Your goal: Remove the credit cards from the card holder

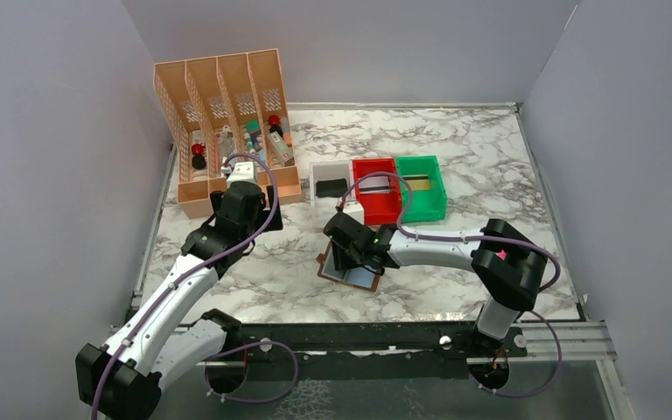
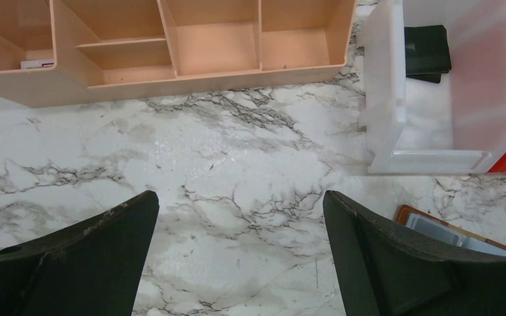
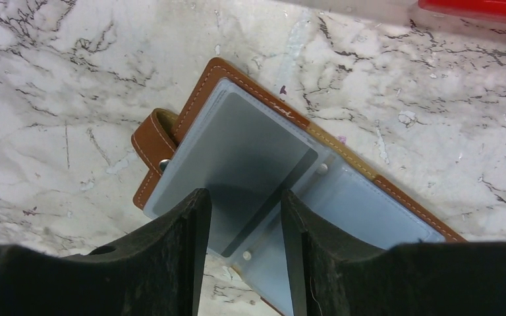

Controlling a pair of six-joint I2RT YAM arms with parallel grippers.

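Near the table's front edge, mid-width, the holder lies open with a grey card in its clear sleeve. Nothing pins it, so a pinch catching sleeve plus card would likely drag or lift the whole holder. Right pincer is half open, straddling the card's near end, clamping nothing, contact unclear; left pincer is wide open, empty, over bare table further left.
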